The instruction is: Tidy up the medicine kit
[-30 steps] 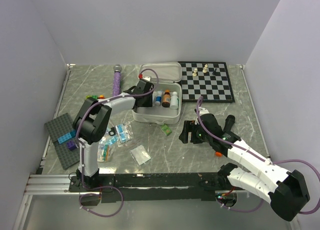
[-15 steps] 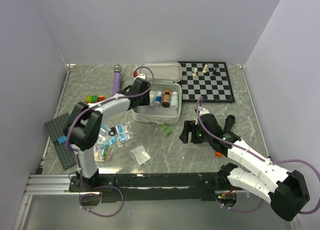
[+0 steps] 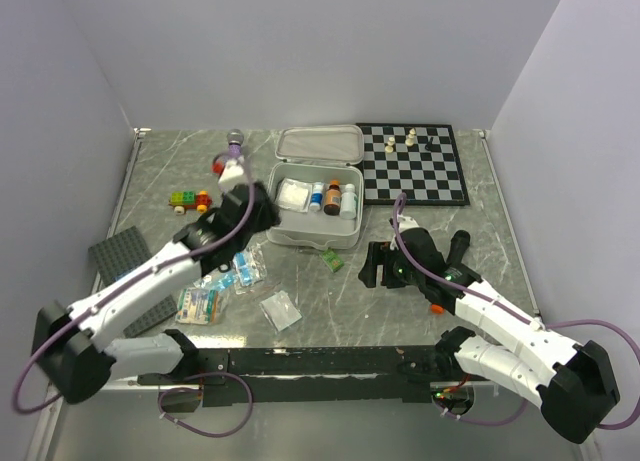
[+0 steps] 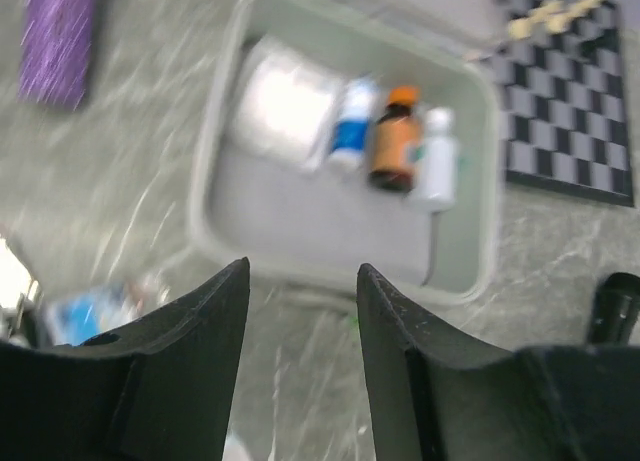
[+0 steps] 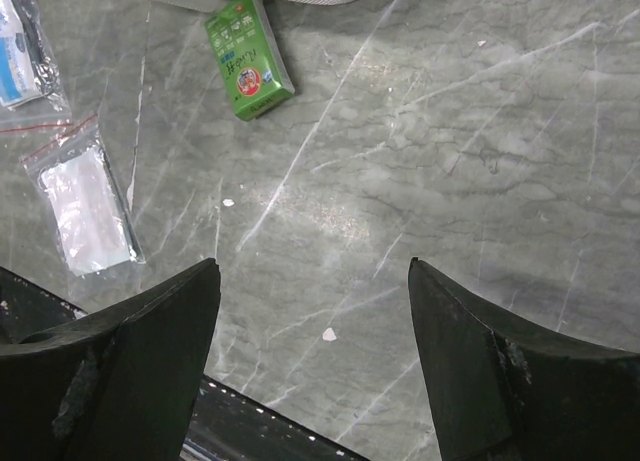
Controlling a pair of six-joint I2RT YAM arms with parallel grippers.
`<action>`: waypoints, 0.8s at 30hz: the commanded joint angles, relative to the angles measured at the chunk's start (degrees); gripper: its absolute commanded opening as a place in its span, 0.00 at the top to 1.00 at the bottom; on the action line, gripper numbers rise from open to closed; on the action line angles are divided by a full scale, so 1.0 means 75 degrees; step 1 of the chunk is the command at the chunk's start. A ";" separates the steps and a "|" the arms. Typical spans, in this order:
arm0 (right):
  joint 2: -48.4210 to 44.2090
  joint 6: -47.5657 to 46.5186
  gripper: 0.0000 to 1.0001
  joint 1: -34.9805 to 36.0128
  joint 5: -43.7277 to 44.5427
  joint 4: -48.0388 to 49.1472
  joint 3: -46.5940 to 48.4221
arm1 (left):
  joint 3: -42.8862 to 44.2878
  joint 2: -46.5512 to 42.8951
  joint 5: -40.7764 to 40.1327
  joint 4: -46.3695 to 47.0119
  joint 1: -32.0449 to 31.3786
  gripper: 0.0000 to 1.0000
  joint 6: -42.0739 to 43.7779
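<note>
grey marbled counter [image 3: 480,211] between white walls. at the left lie a grey baseplate [image 3: 110,256], a toy car [image 3: 188,198] and a purple tool [image 3: 233,156]. the left gripper [image 4: 302,271] hangs near the medicine kit [image 3: 312,237], jaws apart and empty. the kit sits open mid-counter with bottles [image 3: 333,197] inside. a green box [image 3: 331,260] lies just beside its front wall, and a chessboard [image 3: 412,166] is on its right. the right gripper [image 5: 312,271] is spread wide over bare counter, holding nothing.

The left arm [image 3: 150,281] stretches forward, and the left gripper [image 4: 300,271] at its end has parted jaws with nothing between them. The right gripper [image 5: 312,266] points downward, jaws wide and empty.
</note>
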 commanded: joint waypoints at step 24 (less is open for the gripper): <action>0.0225 0.0057 0.19 0.0348 -0.0411 0.0422 -0.0073 | -0.3653 -0.1434 0.1291 0.0203 0.3296 0.44 -0.2253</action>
